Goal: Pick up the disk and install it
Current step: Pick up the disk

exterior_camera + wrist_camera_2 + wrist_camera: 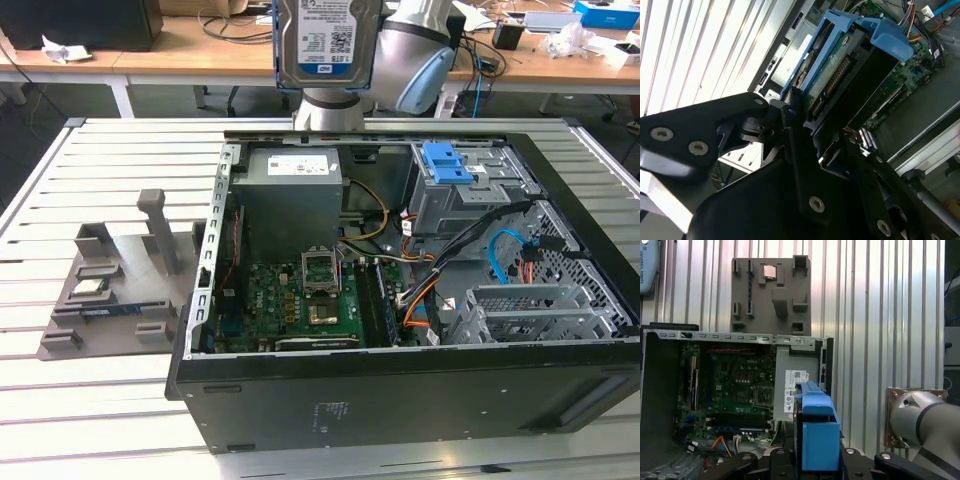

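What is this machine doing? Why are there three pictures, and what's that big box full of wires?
It's a robot arm, a machine that bends like your own arm. One picture comes from a camera off the arm, seeing the whole table. The other two come from cameras riding near its wrist. At the arm's end is a black tool, like a pinching hand. It is shut on the disk, a silver box in a blue plastic frame, held up in the air. The big box on the table is an open computer case with wires and a green board inside. Beside it, on the exterior view's left, sits a grey tray with small parts.
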